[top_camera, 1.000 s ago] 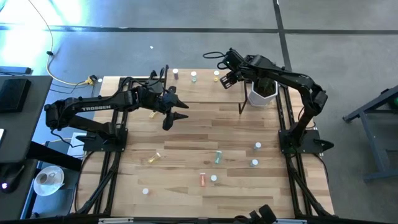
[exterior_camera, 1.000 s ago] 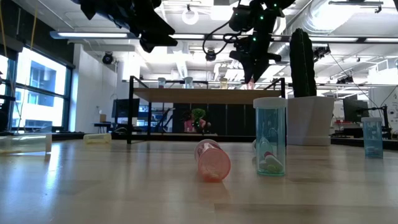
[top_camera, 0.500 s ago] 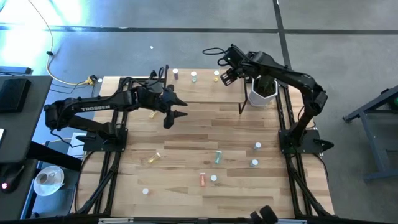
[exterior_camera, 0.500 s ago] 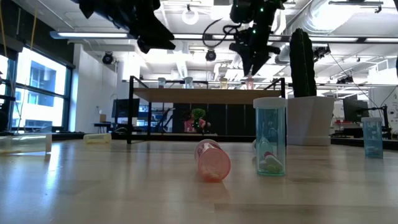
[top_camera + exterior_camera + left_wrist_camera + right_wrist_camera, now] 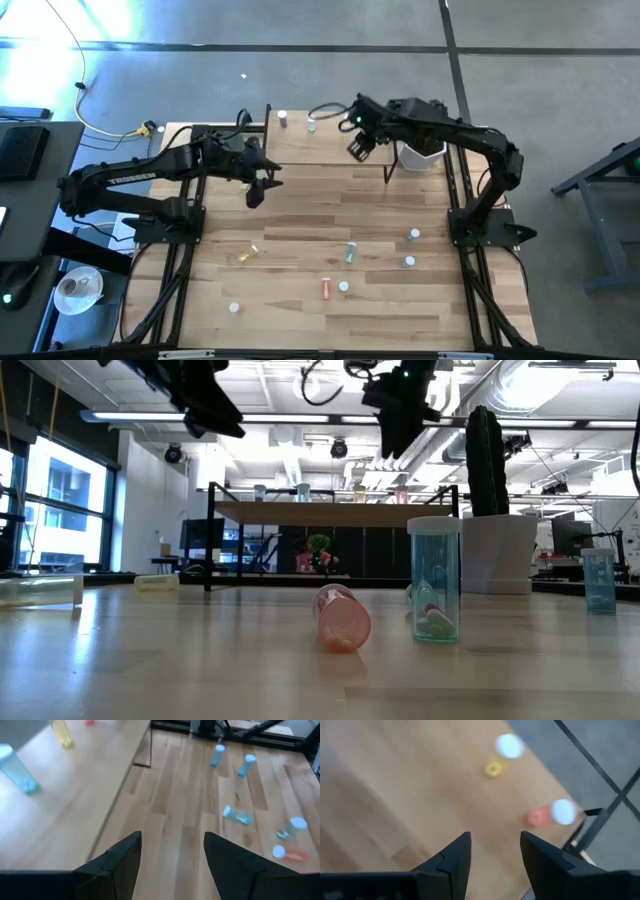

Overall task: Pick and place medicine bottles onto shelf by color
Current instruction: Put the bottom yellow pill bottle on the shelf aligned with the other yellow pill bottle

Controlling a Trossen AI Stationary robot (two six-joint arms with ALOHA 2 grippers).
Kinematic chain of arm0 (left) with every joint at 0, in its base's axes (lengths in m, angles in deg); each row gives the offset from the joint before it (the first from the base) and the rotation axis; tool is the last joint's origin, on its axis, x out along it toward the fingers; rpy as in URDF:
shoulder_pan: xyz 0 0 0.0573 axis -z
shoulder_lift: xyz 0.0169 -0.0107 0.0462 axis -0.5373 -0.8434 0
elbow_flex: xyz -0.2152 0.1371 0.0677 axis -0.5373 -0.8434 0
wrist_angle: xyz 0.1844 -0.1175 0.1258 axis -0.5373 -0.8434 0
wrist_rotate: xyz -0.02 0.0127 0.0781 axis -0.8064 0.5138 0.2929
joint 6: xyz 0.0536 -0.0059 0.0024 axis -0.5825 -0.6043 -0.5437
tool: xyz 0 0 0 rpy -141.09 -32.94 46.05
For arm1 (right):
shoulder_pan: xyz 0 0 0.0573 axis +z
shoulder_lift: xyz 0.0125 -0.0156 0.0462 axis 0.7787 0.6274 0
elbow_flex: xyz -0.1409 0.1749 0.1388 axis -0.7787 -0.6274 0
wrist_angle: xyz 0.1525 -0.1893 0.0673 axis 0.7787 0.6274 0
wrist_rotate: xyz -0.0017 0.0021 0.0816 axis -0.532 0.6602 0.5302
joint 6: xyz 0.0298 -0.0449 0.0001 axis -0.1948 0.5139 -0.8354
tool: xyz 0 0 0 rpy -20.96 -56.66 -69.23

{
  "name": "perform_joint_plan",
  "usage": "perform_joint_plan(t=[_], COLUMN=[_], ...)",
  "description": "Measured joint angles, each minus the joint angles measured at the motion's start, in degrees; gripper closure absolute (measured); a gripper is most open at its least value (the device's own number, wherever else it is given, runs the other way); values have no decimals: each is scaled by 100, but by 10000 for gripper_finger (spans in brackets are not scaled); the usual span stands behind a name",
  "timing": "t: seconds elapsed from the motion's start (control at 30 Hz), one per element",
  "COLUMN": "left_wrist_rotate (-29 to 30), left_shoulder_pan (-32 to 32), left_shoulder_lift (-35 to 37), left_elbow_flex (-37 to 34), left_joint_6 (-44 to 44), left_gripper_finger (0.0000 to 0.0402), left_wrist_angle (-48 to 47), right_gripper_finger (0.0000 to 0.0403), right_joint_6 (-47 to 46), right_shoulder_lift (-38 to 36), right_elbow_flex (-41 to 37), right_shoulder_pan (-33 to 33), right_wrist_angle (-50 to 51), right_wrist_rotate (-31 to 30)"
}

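Several medicine bottles (image 5: pixel 349 252) are seen as tiny cylinders of clear tinted plastic, most with pale round caps; a pink one (image 5: pixel 341 617) lies on its side nearest the low camera, its round end facing forward, and a teal one (image 5: pixel 435 593) stands upright just beside it with a wide pale cap; a blue bottle (image 5: pixel 598 580) stands farther off, to the side of the white pot (image 5: pixel 498 555) from which a dark ribbed cactus (image 5: pixel 486 447) rises. The shelf (image 5: pixel 310 148) is a low board of light wood on thin black metal legs, set at the far edge of the wooden table (image 5: pixel 300 300); a few bottles stand along the shelf's back edge, among them a purple one (image 5: pixel 283 120), a pale one (image 5: pixel 312 124), and a yellow one (image 5: pixel 493 768) beside a red one with a white cap (image 5: pixel 552 813) in the right wrist view. Other bottles are scattered on the planked tabletop well in front of the shelf, some upright, some lying. The left gripper (image 5: pixel 256 190) hangs above the table just in front of the shelf's left end, its dark fingers spread apart with nothing between them. The right gripper (image 5: pixel 357 145) hovers over the shelf's right half, fingers likewise parted and empty.
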Motion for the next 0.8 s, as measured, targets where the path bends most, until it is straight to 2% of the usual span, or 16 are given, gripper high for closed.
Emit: perform_joint_plan(t=[0.17, 0.47, 0.63, 0.8], left_wrist_rotate=[116, 1380, 1440, 1427], left_shoulder_pan=[179, 828, 1359, 2004], left_shoulder_lift=[93, 91, 91, 89], left_elbow_flex=[0, 0, -38, -567], left_joint_6=[164, 1165, 1928, 2735], left_gripper_finger=[197, 197, 197, 197], left_wrist_angle=[-577, -1928, -2374, -2425], right_gripper_finger=[242, 242, 242, 242], right_joint_6=[-15, -91, -97, -46], right_shoulder_lift=[0, 293, 542, 644], right_elbow_flex=[-2, -7, -11, -11], right_shoulder_pan=[562, 1264, 1428, 1556], right_wrist_angle=[-4, -287, -477, -762], right_wrist_rotate=[-1, -4, -4, 19])
